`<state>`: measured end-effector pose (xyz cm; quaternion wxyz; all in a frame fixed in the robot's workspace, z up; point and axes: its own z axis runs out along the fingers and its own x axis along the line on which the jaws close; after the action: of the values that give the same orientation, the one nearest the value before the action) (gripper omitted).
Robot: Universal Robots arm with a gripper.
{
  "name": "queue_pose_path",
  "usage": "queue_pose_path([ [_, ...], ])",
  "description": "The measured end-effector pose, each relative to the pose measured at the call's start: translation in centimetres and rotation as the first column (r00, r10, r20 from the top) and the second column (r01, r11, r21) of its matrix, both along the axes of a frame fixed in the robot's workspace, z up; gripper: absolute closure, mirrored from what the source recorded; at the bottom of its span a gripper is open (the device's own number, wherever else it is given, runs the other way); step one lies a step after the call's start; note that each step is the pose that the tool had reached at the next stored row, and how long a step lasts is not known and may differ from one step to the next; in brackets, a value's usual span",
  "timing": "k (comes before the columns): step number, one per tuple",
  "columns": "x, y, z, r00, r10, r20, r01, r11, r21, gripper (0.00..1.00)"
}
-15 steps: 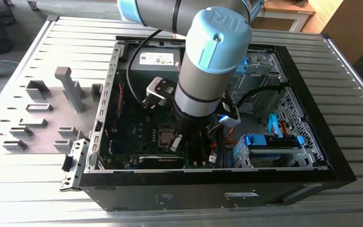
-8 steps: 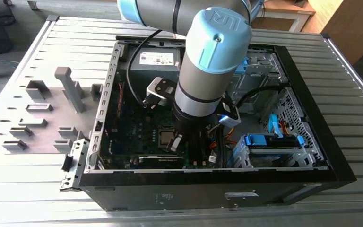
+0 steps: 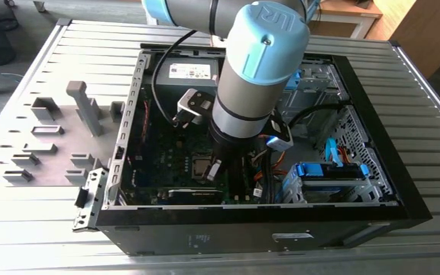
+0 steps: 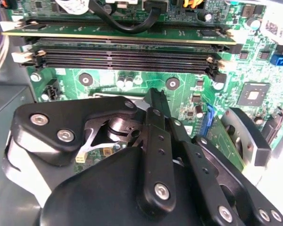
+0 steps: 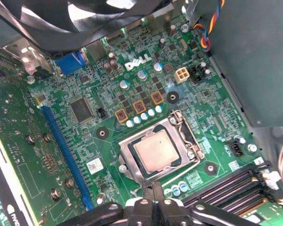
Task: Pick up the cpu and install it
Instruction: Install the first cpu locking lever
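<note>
Now one cpu [image 5: 155,151] in socket [image 5: 177,122], tool [image 5: 154,200] above

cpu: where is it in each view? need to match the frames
Exterior view: the cpu sits in the motherboard socket inside the open case, just to the exterior view's left of the gripper.
First wrist view: silvery square seated in the metal-framed socket, just beyond the gripper.
Second wrist view: I can't make it out behind the gripper body.
Shared landmark: the black memory slots in both wrist views.
</note>
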<state>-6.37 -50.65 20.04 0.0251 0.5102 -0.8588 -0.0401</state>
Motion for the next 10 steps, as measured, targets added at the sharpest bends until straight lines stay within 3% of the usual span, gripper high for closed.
queue_pose_path([
  [10, -0.28, 0.59, 0.09, 1.0000, -0.001, 0.0000, 0.001, 1.0000, 0.0020, 0.89],
])
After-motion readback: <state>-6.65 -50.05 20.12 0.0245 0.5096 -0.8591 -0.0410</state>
